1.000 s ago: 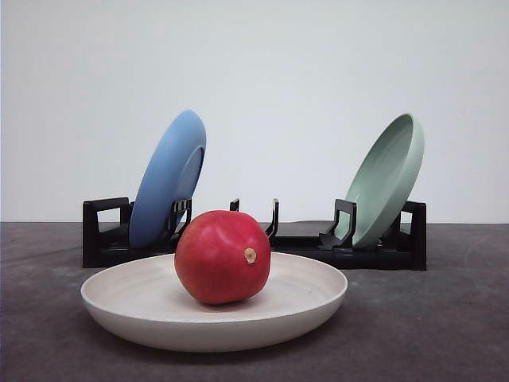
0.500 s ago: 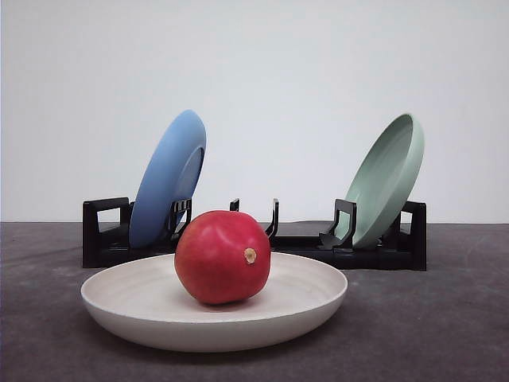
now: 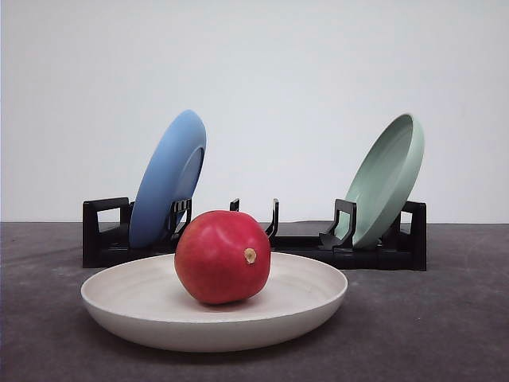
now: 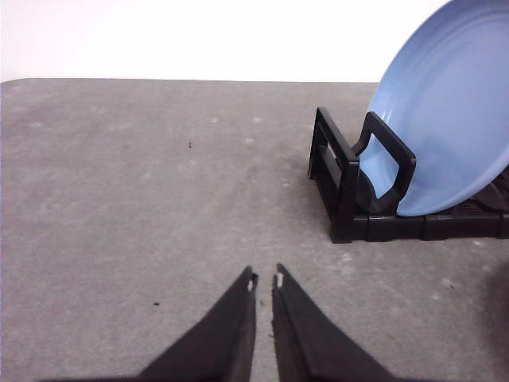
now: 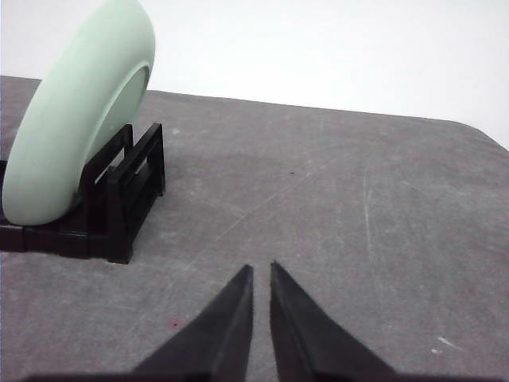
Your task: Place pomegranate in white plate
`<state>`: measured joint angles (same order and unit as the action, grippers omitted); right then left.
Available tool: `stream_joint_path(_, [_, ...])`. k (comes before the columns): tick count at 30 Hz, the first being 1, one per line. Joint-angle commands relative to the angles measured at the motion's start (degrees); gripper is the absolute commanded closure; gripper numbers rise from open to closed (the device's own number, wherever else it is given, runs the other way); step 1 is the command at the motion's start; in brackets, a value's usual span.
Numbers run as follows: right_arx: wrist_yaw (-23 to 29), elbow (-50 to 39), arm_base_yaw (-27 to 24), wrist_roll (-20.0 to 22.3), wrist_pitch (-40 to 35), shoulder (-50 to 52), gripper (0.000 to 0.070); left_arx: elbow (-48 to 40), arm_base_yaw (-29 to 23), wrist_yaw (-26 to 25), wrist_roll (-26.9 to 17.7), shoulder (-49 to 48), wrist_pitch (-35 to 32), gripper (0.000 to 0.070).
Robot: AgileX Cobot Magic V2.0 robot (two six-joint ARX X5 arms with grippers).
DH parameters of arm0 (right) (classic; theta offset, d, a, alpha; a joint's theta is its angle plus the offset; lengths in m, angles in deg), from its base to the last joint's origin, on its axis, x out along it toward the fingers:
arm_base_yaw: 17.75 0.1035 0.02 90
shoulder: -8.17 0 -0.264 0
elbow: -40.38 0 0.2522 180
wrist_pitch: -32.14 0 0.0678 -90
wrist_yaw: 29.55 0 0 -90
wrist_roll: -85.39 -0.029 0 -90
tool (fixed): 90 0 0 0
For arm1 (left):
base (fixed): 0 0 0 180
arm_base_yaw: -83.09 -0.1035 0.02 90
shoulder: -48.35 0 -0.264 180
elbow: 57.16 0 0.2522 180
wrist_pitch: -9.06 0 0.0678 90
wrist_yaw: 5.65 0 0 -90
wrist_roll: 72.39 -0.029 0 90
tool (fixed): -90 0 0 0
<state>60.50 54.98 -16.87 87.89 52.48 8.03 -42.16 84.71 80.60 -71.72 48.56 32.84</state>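
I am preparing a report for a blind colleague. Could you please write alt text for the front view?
A red pomegranate sits in a wide white plate on a dark grey table. Behind it, a black rack holds a blue plate at its left end and a pale green plate at its right end, both tilted on edge.

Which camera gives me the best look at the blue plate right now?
The left wrist view: the blue plate looms large there, showing how its lower edge sits in the black rack. The front view has the whole plate, smaller, leaning in the rack behind the pomegranate. The right wrist view faces the pale green plate instead.
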Motion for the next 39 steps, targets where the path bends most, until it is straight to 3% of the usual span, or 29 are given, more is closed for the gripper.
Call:
stream_joint_path(1, [0.00,-0.22,0.00,-0.79,-0.58,-0.07,0.0666,-0.52,0.00,-0.11,-0.59,-0.02,-0.86,0.0682])
stream_joint_path(39, [0.00,-0.22,0.00,-0.79,-0.59,-0.07,0.0666,-0.52,0.00,-0.11,-0.59,-0.02,-0.87,0.0682])
